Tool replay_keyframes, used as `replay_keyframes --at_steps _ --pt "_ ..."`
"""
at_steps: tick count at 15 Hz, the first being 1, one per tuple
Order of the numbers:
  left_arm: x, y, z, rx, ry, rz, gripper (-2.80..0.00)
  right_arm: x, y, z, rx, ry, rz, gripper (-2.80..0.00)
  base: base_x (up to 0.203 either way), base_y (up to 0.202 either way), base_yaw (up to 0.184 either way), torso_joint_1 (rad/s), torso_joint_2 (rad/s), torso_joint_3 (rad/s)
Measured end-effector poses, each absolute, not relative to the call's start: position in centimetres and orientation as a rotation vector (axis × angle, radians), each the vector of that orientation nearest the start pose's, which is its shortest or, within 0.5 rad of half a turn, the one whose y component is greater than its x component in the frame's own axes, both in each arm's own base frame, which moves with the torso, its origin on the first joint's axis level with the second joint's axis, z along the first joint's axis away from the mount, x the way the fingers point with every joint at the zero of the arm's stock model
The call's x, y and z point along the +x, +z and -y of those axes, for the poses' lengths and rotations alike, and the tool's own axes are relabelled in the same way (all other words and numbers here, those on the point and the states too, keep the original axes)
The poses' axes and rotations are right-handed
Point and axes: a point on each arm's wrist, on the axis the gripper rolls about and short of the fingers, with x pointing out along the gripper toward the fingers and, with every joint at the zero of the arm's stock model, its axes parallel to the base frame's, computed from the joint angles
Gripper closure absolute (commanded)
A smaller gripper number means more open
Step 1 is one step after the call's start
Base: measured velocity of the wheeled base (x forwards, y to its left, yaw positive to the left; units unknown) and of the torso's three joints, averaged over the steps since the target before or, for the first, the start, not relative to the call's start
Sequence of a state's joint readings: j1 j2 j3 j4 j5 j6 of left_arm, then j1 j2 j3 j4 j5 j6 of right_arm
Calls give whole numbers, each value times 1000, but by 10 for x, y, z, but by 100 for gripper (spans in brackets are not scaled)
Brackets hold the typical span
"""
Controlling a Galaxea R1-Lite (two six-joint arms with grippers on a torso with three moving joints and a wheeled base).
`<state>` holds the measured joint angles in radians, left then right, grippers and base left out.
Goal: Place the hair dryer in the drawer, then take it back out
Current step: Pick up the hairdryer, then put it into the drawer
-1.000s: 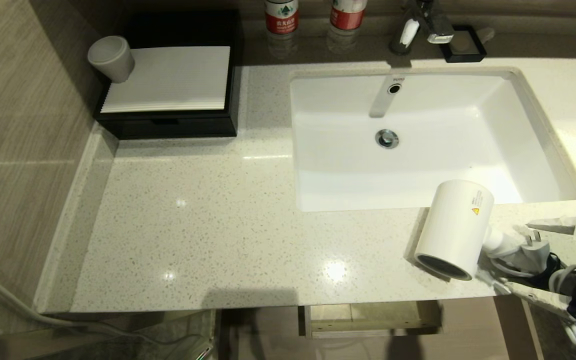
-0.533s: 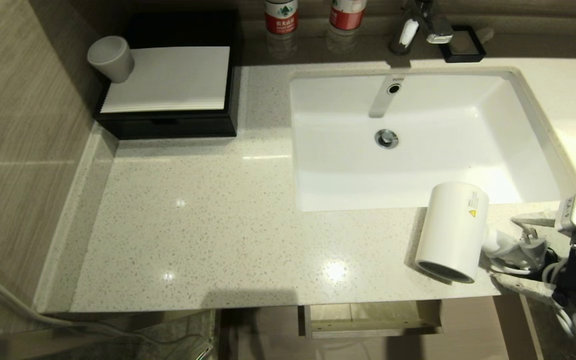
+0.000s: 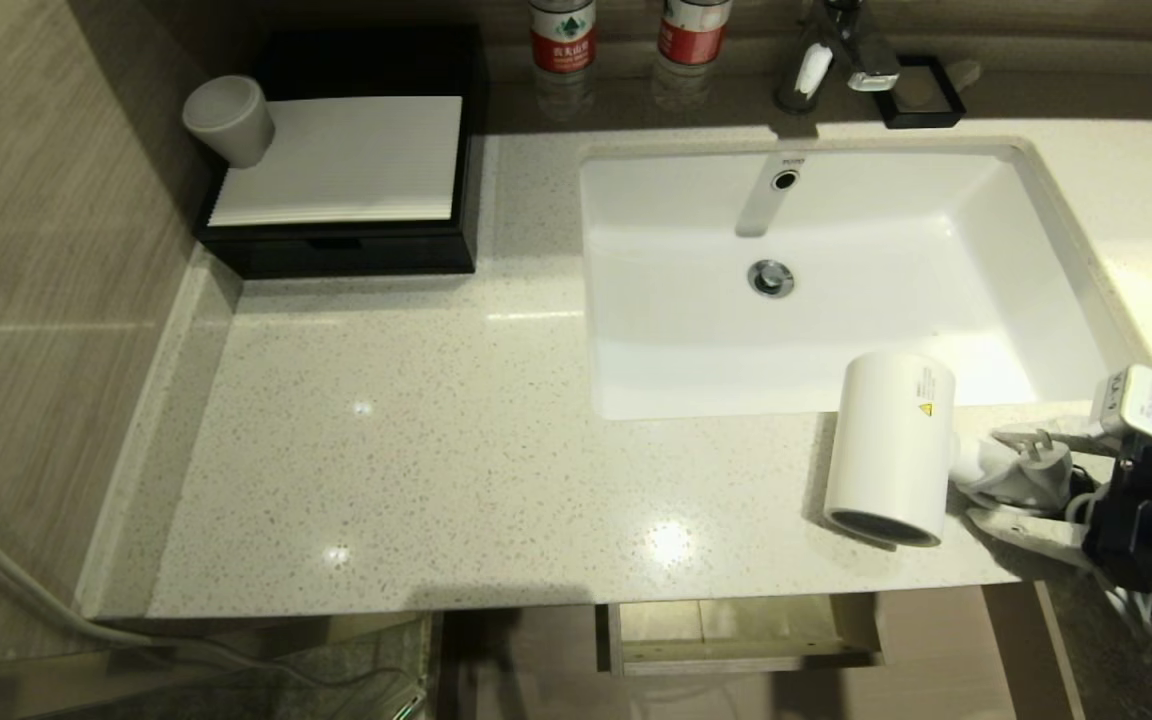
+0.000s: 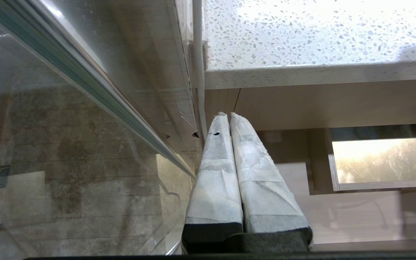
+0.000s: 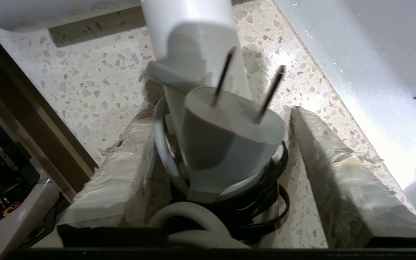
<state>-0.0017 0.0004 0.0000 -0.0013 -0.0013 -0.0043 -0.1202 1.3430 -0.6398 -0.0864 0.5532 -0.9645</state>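
The hair dryer (image 3: 888,447) lies on the counter (image 3: 436,470) just before the sink's (image 3: 836,280) front right corner, barrel mouth toward the counter's front edge, its plug (image 3: 1021,462) and coiled cord to its right. The right gripper (image 3: 1031,480) reaches in from the right, one finger on each side of the plug and cord, while the drawer (image 3: 741,635) juts out below the counter's front edge, left of the dryer. At the back left a box (image 3: 336,250) carries a cup (image 3: 229,120), and two bottles (image 3: 563,30) stand behind the sink.
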Motion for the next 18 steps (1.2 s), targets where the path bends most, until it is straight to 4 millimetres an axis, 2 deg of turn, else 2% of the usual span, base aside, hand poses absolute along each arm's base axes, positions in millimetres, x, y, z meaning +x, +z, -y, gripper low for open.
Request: replay_keyframes --at_steps 7,18 --pt "-23 76 0 -4 -3 1 0 190 192 13 -740 618 -293 0 0 0 0 15 -37 -20" --pt "-23 76 0 -4 -3 1 0 160 216 9 -733 557 -187 0 0 0 0 14 -20 -10"
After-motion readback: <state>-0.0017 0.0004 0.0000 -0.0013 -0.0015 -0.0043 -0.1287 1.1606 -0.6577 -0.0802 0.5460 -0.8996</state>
